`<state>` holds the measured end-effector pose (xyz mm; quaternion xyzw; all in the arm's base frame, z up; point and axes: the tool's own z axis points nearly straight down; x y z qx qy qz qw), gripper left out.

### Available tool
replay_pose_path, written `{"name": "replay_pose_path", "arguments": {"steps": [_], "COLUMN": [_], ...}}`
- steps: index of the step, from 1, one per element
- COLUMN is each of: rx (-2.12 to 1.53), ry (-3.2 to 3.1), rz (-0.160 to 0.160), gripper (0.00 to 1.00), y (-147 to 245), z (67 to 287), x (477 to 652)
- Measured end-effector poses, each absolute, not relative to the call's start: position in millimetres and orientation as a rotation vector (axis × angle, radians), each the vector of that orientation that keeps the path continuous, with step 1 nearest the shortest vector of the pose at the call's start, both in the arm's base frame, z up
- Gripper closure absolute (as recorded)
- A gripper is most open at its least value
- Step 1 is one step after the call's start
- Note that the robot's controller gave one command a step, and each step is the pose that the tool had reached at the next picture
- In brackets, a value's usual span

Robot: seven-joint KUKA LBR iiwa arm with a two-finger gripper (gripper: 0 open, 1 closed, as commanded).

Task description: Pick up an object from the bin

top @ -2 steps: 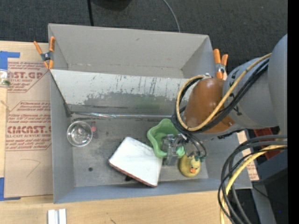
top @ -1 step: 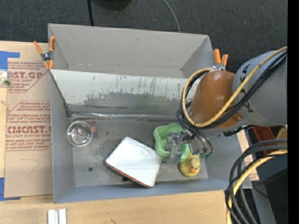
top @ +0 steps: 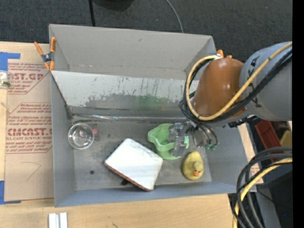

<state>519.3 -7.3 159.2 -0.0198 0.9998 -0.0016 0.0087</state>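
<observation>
Saw the arm (top: 270,87) stretched in from the right, its thick grey body above the right rim of the bin (top: 118,51). Found the wrist under a rounded orange-brown cover (top: 216,87), ringed by looping yellow cables (top: 189,87), and pointed steeply down toward the front right part of the floor.

Placed the gripper (top: 182,139) low in the bin, at the right edge of a light green plastic cup (top: 160,139) that lay just right of the middle of the floor. Could not tell whether open or closed, nor whether touching the cup or only just beside it. Saw the metal parts overlap the green rim from this angle.

Noted a small yellow rubber duck (top: 193,166) just in front of the gripper, near the front wall and close beside the cup. Noted a flat white block (top: 134,163) with a dark reddish underside lying askew left of the cup, one corner very near it. Spotted a clear glass tumbler (top: 80,136) upright at the left side, well apart from the rest.
</observation>
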Motion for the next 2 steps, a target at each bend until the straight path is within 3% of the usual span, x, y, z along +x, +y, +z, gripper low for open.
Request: {"name": "replay_pose_path", "arguments": {"steps": [1, 2], "rx": [-0.114, -0.113], "ry": [3.135, 3.136], "rz": [-0.003, -0.003], "gripper": [1.0, 1.0], "y": [-17.6, -17.5], "z": [275.2, 275.1], "x": [496.9, 496.8]}}
